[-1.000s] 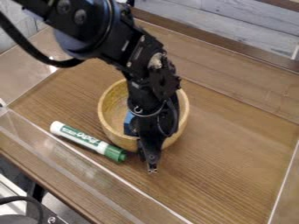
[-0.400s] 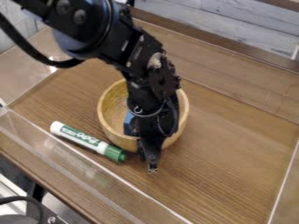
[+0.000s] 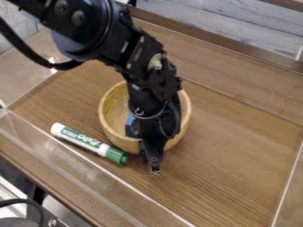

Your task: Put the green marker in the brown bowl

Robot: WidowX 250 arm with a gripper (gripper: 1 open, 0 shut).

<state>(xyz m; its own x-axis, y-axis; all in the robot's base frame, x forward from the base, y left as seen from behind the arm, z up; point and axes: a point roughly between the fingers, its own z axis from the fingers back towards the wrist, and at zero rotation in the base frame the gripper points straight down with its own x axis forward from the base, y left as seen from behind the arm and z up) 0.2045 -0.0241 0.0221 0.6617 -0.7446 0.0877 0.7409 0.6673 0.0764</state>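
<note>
Your end effector overhangs near rim of brown bowl; can't tell if closed. Swing left low, you may drag bowl into green marker.

From my view, the brown bowl sits on the wooden counter, near the middle as I see it. I have the hand over the bowl, its dark fingers pointing down and covering part of the near rim — I can't make out how far apart they stand. Something blue shows inside the bowl, mostly hidden by the hand. The green marker lies on the counter between the bowl and the near left edge — its green cap toward the hand, white barrel angling away.
</note>
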